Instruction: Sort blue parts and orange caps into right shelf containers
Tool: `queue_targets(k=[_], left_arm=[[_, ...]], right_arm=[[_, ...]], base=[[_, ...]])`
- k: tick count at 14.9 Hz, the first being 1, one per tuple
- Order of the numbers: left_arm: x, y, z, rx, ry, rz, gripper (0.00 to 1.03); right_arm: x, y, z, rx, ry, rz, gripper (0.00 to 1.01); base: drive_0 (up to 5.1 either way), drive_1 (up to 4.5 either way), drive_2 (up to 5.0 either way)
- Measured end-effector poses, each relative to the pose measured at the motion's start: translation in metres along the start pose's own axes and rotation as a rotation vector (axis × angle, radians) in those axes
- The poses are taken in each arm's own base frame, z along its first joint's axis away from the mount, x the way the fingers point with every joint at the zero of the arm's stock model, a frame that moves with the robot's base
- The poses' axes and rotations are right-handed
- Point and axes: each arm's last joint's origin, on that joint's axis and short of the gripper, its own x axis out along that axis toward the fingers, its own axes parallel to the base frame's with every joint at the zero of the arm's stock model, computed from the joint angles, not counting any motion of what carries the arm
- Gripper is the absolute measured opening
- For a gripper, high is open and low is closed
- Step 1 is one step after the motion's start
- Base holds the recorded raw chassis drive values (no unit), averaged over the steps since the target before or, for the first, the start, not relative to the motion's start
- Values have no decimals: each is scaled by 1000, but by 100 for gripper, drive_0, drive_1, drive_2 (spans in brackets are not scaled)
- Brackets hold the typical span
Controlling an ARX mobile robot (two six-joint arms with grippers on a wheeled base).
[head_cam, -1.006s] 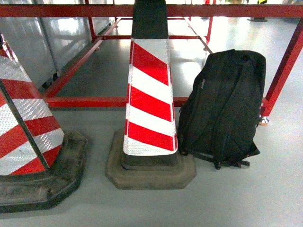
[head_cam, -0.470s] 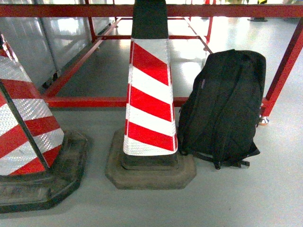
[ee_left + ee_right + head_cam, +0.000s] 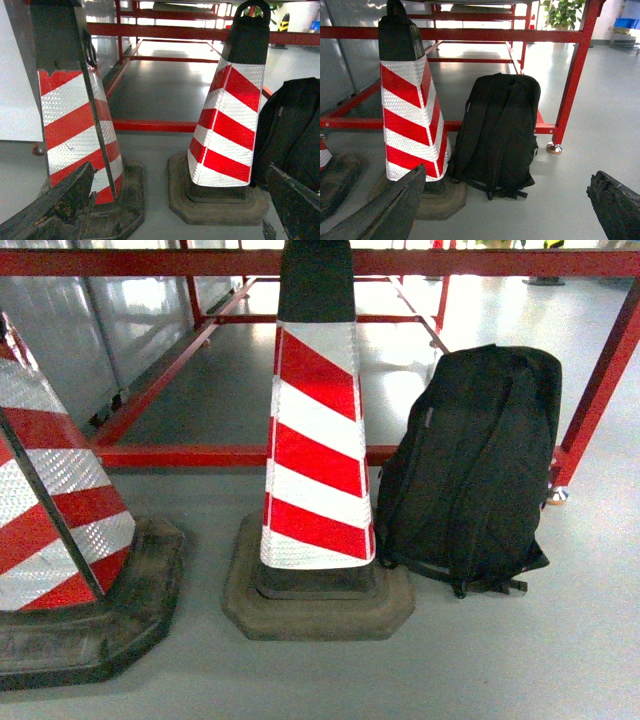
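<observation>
No readable text, labels, brands or numbers appear in any view. The two traffic cones [image 3: 317, 450] [image 3: 50, 500] carry only red and white diagonal stripes, and a small tag on the black backpack [image 3: 470, 465] is too tiny to read.

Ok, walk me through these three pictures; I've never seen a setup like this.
This is a wheeled robot with two arms, each ending in a gripper, and three cameras.

The head view looks down at the floor ahead: a red-and-white striped traffic cone in the middle, a second cone at the left edge, a black backpack leaning against a red metal frame.

The other two pictures come from cameras on the wrists. The dark, worn shapes in their bottom corners are fingers: the left gripper and the right gripper, both spread wide open and holding nothing.

No orange caps, blue parts or blue crates show nearby in any view, so the sorting work is not in sight here.
</observation>
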Motion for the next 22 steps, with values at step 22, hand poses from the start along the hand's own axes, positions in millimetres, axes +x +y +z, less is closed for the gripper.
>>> queue_targets(k=[22], left_arm=[[0, 0, 0, 0, 0, 0, 98]], right_arm=[[0, 0, 0, 0, 0, 0, 98]], base=[[0, 0, 0]])
